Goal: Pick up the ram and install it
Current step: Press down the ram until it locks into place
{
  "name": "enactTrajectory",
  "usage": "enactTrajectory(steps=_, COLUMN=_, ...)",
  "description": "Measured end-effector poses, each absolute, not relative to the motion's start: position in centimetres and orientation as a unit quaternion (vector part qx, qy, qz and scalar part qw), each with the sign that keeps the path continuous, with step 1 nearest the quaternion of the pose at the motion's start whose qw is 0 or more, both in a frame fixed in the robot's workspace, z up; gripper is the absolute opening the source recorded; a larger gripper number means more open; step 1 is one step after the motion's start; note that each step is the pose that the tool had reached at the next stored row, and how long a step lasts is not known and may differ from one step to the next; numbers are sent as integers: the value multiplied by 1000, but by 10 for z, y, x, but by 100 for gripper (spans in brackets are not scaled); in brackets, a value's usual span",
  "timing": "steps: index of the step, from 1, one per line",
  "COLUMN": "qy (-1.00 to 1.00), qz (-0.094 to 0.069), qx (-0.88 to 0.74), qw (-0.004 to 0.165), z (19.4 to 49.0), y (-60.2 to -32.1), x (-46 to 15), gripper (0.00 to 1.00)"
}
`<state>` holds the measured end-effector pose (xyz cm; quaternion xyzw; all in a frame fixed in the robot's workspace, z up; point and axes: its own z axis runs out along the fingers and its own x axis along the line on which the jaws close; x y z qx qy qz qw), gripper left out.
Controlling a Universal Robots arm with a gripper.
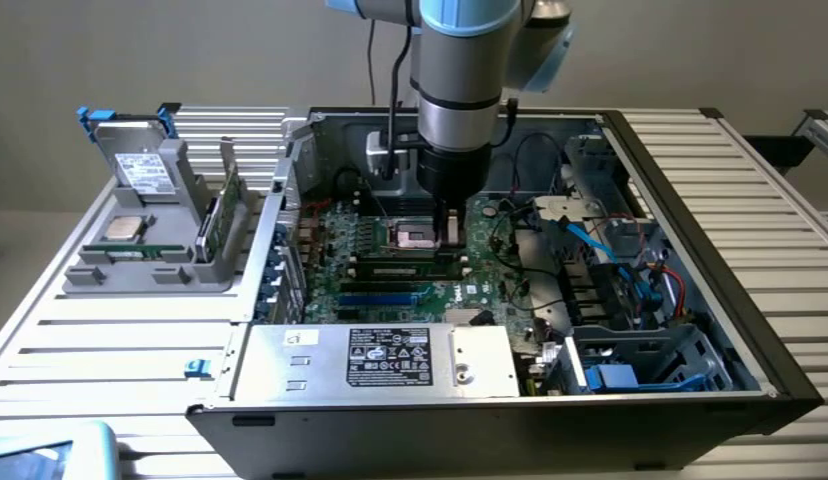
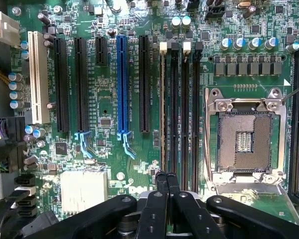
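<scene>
Low inside the open computer case [image 1: 387, 435]: gripper [image 1: 450, 236] [image 2: 167, 181], pinched tight together, gripping nothing. At its tips, on the motherboard [image 2: 104, 114]: the ram [image 2: 163, 109], edge-on in a memory slot between the blue slot [image 2: 122, 84] and the CPU socket [image 2: 244, 139]. Cannot tell whether touching.

The motherboard [image 2: 105, 94] looks glossy, its socket frame [image 2: 246, 105] bright metal, the gripper [image 2: 167, 177] probably matt plastic.

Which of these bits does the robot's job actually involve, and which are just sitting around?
In the job: hand, shut; ram, apparently seated edge-on in the motherboard.
Just lying about: hard drive, loose processor, upright green card, power supply.
</scene>
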<state>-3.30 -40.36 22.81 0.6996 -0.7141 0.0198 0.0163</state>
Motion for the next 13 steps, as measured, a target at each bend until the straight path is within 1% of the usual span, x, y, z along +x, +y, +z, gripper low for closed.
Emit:
enactTrajectory(steps=5, qy=-715, qz=19, qx=698, qw=16, z=227, y=-403, x=-33, gripper=11)
enactTrajectory(steps=13, qy=-716, qz=16, qx=697, qw=14, z=240, y=-404, x=-45, gripper=11)
